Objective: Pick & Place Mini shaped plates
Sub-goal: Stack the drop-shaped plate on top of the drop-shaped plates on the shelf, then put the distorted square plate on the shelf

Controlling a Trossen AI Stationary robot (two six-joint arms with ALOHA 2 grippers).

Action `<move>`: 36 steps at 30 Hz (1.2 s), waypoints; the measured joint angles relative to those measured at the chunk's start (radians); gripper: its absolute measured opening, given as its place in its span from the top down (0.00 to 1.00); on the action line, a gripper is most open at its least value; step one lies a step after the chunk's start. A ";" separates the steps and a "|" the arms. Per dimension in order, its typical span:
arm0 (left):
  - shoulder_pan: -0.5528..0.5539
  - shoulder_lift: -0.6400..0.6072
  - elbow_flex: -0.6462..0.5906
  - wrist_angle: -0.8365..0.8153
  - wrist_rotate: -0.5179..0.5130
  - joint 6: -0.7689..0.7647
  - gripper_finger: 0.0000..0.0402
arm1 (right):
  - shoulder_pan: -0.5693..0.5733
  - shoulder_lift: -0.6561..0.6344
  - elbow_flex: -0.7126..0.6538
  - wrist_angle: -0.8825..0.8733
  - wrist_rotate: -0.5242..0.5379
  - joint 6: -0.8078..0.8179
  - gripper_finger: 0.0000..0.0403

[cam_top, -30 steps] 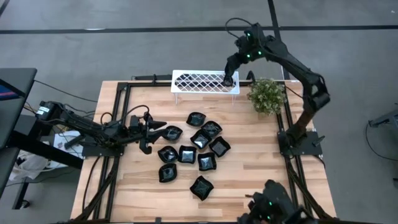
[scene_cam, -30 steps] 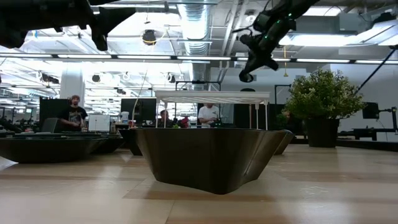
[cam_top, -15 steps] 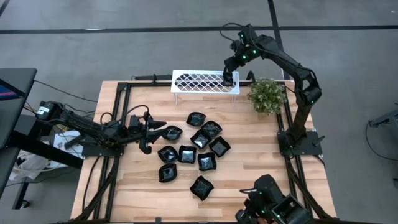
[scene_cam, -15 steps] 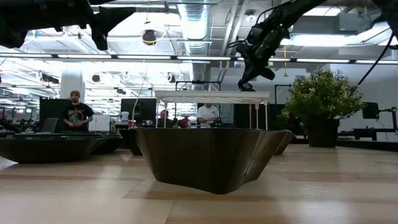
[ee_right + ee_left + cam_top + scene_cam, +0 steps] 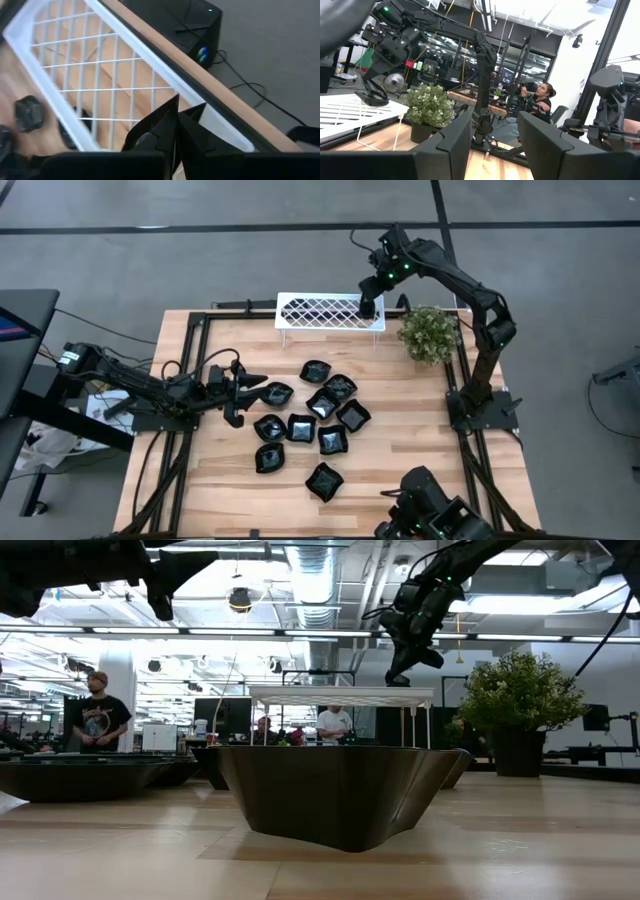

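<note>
the mini shaped plates are lying in a loose cluster on the wooden table, near its middle, about ten of them by our count from above, some touching their neighbours. in the low view one dark plate is filling the foreground.

we are judging the task to be in an early or middle stage: most plates are waiting on the table, and the white lattice tray at the far edge is showing no plate lying flat on it that we can make out. the green plant is standing just beside the tray.

our right gripper is reaching over the tray's end nearest the plant, the arm arching high from its base and the wrist pointing down. its fingers are pressed together, and in the left wrist view a small dark dish seems to be pinched at their tips just above the tray; we are not sure of that.

our left gripper is waiting high over the table beside the cluster, arm stretched out flat, its fingers standing apart with nothing between them.
</note>
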 joint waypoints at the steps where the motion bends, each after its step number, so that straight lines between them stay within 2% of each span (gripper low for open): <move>1: 0.000 0.000 0.000 0.000 0.000 0.000 0.59 | 0.003 0.000 0.000 0.000 0.016 0.000 0.96; 5: 0.000 0.000 0.000 0.000 0.000 0.000 0.59 | 0.008 0.000 0.000 -0.002 0.049 0.003 0.94; 18: 0.000 0.000 0.000 0.000 0.000 0.000 0.59 | 0.011 -0.003 -0.001 -0.007 0.052 0.020 0.88; 23: 0.000 0.000 0.000 0.000 0.000 0.000 0.59 | 0.072 -0.076 -0.041 0.074 0.114 -0.022 0.89; 26: 0.000 0.000 0.000 0.000 0.012 0.000 0.59 | 0.148 -0.165 -0.120 0.209 0.186 -0.025 0.89; 29: 0.000 0.001 0.000 -0.003 0.066 -0.009 0.59 | 0.234 -0.283 -0.240 0.365 0.221 -0.035 0.89; 32: 0.000 0.017 0.000 -0.009 0.151 -0.026 0.59 | 0.339 -0.415 -0.387 0.514 0.256 -0.058 0.89; 36: 0.000 0.053 0.000 -0.011 0.183 -0.030 0.59 | 0.514 -0.572 -0.615 0.706 0.334 -0.061 0.89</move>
